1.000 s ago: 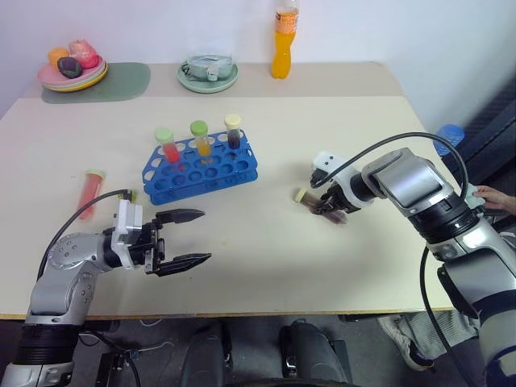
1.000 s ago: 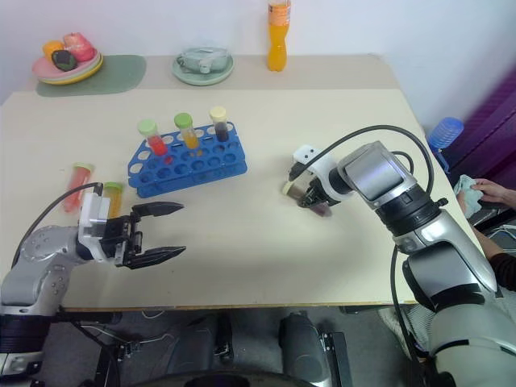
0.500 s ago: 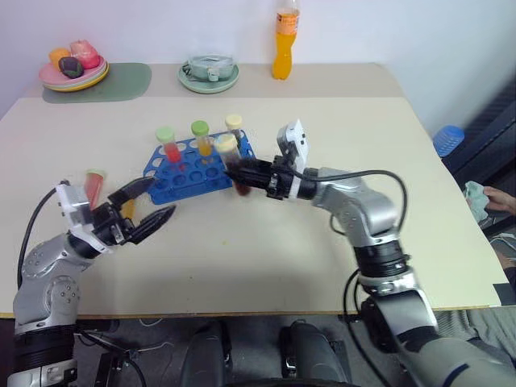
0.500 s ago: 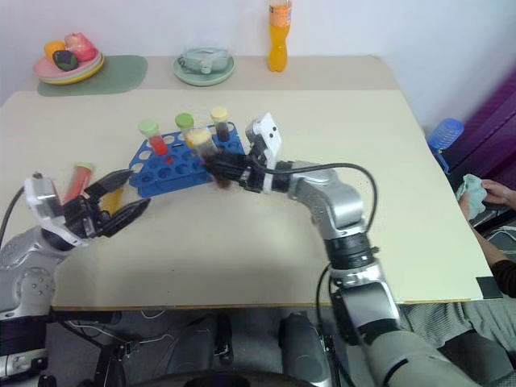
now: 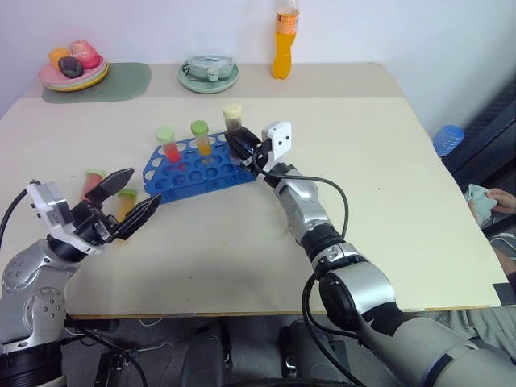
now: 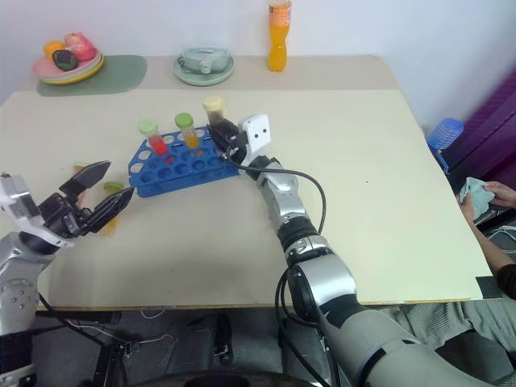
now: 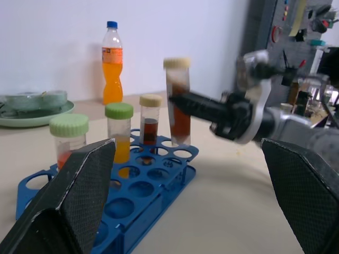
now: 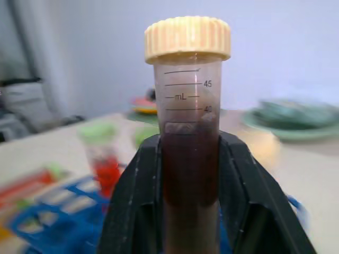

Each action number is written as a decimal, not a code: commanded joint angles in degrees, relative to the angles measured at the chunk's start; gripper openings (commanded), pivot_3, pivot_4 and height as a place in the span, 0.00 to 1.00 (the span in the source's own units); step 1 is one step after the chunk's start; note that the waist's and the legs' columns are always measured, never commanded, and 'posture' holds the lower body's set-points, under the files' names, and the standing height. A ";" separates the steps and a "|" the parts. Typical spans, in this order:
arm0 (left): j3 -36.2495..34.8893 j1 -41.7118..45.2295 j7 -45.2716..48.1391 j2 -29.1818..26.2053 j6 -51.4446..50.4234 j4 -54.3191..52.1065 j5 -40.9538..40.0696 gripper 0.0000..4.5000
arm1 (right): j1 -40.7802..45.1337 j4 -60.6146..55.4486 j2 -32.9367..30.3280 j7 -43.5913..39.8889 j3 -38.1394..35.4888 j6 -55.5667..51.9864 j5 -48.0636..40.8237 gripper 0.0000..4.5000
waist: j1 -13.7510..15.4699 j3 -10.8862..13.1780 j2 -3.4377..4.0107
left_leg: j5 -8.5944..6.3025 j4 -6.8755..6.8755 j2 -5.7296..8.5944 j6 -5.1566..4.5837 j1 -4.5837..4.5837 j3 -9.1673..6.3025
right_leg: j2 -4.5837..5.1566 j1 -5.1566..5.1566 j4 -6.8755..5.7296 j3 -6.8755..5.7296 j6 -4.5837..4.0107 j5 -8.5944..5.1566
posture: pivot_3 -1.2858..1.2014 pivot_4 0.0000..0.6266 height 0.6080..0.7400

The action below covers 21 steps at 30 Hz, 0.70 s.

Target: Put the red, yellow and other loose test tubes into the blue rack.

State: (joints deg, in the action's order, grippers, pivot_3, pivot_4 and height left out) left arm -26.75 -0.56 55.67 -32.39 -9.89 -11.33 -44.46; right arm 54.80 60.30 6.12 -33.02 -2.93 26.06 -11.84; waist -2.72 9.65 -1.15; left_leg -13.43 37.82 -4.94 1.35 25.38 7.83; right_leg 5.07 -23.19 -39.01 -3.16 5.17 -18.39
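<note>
Dark-brown tube (image 5: 235, 127), upright, is clamped in the right pincer (image 5: 242, 145) above the blue rack (image 5: 201, 169), left of centre. The left pincer (image 5: 125, 201) gapes wide, lower left.

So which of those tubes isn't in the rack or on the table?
The cream-capped dark brown tube, gripped upright by the right end effector above the blue rack.

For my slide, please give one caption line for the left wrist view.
Right end effector holds a brown-filled tube upright over the blue rack, seen between open left end effector fingers.

A lab: tool wall (image 7: 302, 21) behind the beige table (image 5: 387, 201).
</note>
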 commanded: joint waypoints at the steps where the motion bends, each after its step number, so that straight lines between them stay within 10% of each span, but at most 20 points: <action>1: -2.31 -0.82 -2.18 -0.45 -0.60 -4.03 -1.61 1.00 | 2.44 1.76 1.18 0.11 -1.01 4.62 0.54 0.17 | -0.23 0.00 0.00 | 0.00 0.00 0.00 0.01 0.00 -0.02 | 0.00 0.00 -0.01 0.01 0.00 0.00 | 0.52 0.24 1.00; 21: -3.26 -2.47 -1.54 -0.95 0.14 -3.79 -1.95 1.00 | 3.26 8.05 3.33 5.81 -1.84 8.28 4.79 0.17 | -1.28 0.01 0.01 | 0.05 -0.03 -0.02 0.09 -0.03 -0.12 | -0.02 0.00 -0.06 0.00 -0.01 0.00 | 0.52 0.24 1.00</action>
State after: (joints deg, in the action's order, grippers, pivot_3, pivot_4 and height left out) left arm -28.16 -2.69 53.61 -32.65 -10.73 -14.38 -45.71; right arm 56.66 68.04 9.07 -28.01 -4.67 33.46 -7.62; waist -3.99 9.65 -1.13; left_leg -13.38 37.78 -4.96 1.44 25.35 7.71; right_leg 5.06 -23.19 -39.08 -3.16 5.16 -18.39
